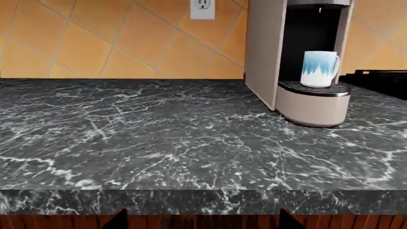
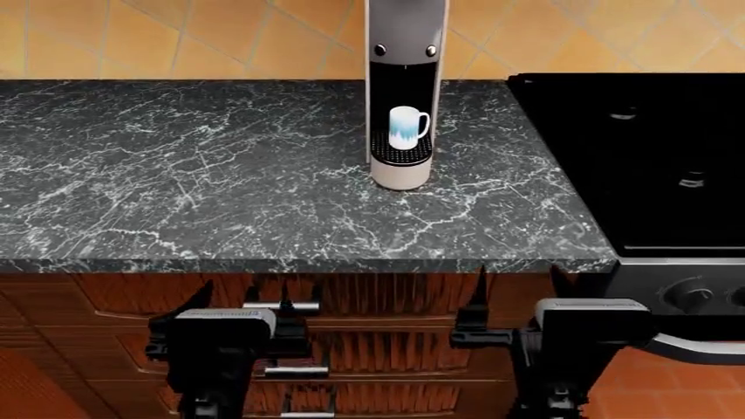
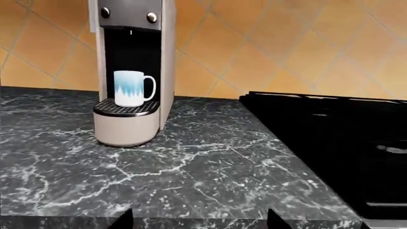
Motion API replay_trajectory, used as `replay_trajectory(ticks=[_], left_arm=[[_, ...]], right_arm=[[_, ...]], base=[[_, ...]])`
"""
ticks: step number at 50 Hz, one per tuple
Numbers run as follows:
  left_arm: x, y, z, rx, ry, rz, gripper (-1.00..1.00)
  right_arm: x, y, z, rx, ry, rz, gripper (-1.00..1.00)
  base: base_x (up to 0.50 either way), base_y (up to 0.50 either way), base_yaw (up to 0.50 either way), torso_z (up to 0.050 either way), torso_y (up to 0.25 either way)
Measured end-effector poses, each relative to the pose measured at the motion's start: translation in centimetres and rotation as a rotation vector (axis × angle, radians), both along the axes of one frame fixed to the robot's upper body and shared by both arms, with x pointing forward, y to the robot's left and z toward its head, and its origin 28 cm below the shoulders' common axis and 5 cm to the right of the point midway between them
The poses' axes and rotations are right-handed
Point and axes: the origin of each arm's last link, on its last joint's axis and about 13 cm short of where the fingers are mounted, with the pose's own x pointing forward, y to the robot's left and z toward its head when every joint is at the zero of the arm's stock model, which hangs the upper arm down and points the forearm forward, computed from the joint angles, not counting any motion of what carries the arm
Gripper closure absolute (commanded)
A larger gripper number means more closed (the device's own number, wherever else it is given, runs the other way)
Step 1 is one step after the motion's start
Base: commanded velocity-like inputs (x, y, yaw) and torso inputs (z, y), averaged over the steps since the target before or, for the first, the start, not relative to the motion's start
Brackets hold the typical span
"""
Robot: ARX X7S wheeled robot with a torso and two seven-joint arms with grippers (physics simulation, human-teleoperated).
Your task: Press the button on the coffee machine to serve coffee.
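The coffee machine [image 2: 404, 87] stands at the back of the marble counter, tall and grey-cream with a dark bay. Two small round buttons [image 2: 379, 50] sit on its dark front panel, also seen in the right wrist view [image 3: 105, 12]. A white-and-blue mug [image 2: 406, 127] stands on the round drip grille [image 3: 126, 109]. In the left wrist view the machine [image 1: 267, 52] shows with the mug [image 1: 319, 69]. My left gripper [image 2: 246, 301] and right gripper [image 2: 516, 288] are both open and empty, below the counter's front edge, far from the machine.
A black stove [image 2: 640, 157] sits right of the machine, with knobs [image 2: 689, 295] on its front. The marble counter [image 2: 174, 175] stretches left. Wooden drawers with metal handles [image 2: 279, 306] are under the counter. A wall outlet [image 1: 202, 8] is on the tiled backsplash.
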Motion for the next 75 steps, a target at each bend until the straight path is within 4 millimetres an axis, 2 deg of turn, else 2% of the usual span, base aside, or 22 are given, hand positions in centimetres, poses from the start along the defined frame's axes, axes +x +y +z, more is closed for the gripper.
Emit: replay_trajectory(ticks=[13,22,29,37,47,75], left_arm=[[1.9,0.7,6.5,-0.032,0.006,-0.024,-1.0],[3.1,1.6,9.6,-0.01,0.029,-0.056,-1.0],[3.8,2.2,10.9,0.009,0.05,-0.066,-1.0],[3.9,2.8,11.6,0.025,0.062,-0.061,-1.0],[3.7,3.1,11.5,0.027,0.078,-0.052,-1.0],[3.5,3.5,11.3,0.027,0.091,-0.043,-1.0]], right_arm=[[0.8,-2.0,7.3,-0.019,-0.062,-0.017,-1.0],[1.1,-3.6,10.4,-0.015,-0.047,0.015,-1.0],[1.1,-4.5,12.0,-0.002,-0.038,0.041,-1.0],[0.6,-5.4,12.6,0.011,-0.03,0.046,-1.0],[0.1,-5.8,12.6,0.01,-0.023,0.044,-1.0],[0.4,-5.8,12.5,-0.004,-0.024,0.058,-1.0]], base=[[0.0,0.0,0.0,0.0,0.0],[0.0,0.0,0.0,0.0,0.0],[0.0,0.0,0.0,0.0,0.0],[0.01,0.0,0.0,0.0,0.0],[0.15,0.0,0.0,0.0,0.0],[0.44,-0.02,0.0,0.0,0.0]])
